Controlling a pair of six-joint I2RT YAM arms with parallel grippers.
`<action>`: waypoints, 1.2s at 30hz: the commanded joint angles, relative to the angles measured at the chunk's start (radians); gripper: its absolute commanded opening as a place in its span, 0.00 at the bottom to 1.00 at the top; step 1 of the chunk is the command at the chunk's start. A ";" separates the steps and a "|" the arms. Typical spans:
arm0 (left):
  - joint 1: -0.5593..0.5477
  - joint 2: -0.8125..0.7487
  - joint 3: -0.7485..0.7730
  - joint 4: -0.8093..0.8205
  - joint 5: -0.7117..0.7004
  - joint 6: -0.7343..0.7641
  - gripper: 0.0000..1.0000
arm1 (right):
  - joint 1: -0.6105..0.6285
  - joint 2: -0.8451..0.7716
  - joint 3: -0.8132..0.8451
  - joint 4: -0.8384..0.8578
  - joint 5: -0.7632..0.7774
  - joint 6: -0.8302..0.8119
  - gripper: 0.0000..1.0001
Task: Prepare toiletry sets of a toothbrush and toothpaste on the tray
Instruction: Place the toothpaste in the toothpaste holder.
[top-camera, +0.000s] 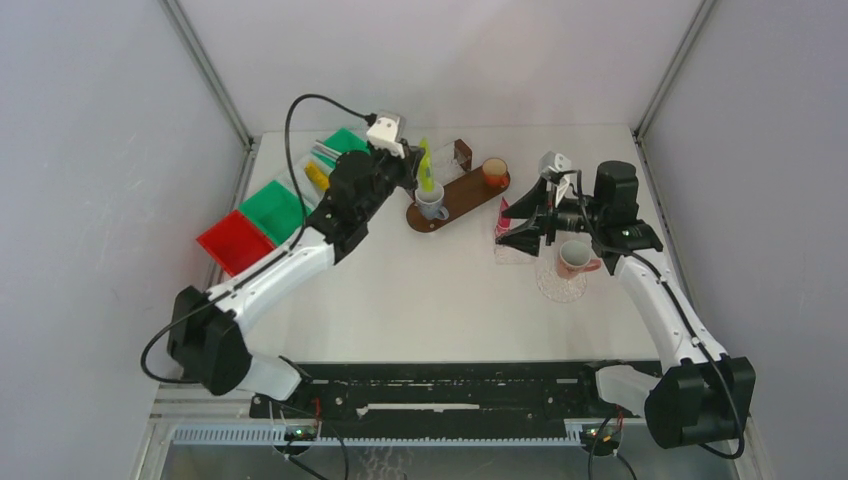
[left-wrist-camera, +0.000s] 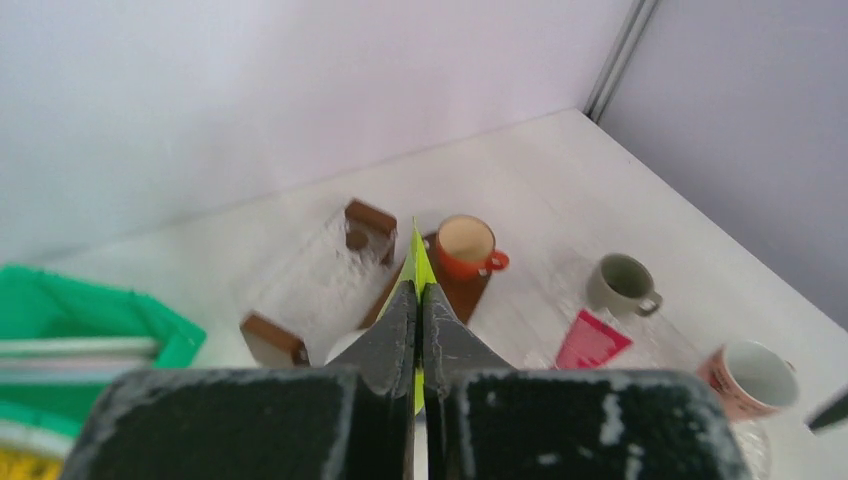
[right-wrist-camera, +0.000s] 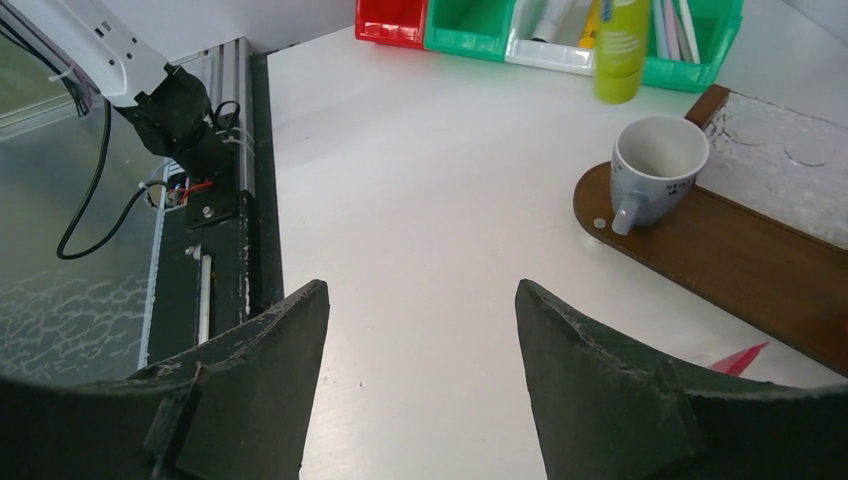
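Note:
My left gripper (top-camera: 415, 172) is shut on a green-yellow toothpaste tube (top-camera: 427, 165), which hangs just above the grey mug (top-camera: 432, 203) at the left end of the brown tray (top-camera: 470, 200). In the left wrist view the tube's flat end (left-wrist-camera: 417, 262) sticks out past the closed fingers (left-wrist-camera: 395, 330). An orange cup (top-camera: 495, 173) stands at the tray's right end. My right gripper (top-camera: 510, 235) is open and empty over bare table, beside a pink-red tube (top-camera: 503, 215). Its wrist view shows the grey mug (right-wrist-camera: 655, 160) and the hanging tube (right-wrist-camera: 620, 45). Toothbrushes (right-wrist-camera: 672, 25) lie in a green bin.
Red (top-camera: 232, 243) and green (top-camera: 275, 210) bins line the left edge. A clear glass tray with brown ends (top-camera: 450, 160) sits behind the brown tray. A pink mug (top-camera: 575, 258) stands on a glass coaster at the right, and a brown-grey mug (left-wrist-camera: 622, 285) beside the pink-red tube.

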 joint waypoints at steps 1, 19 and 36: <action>0.029 0.133 0.194 0.190 0.117 0.178 0.00 | -0.028 -0.022 0.028 0.025 -0.023 0.009 0.76; 0.173 0.896 1.041 0.138 0.314 0.143 0.00 | -0.135 0.029 0.033 0.008 -0.004 -0.002 0.76; 0.204 0.916 0.939 0.128 0.261 0.040 0.00 | -0.156 0.046 0.034 0.001 0.004 -0.007 0.76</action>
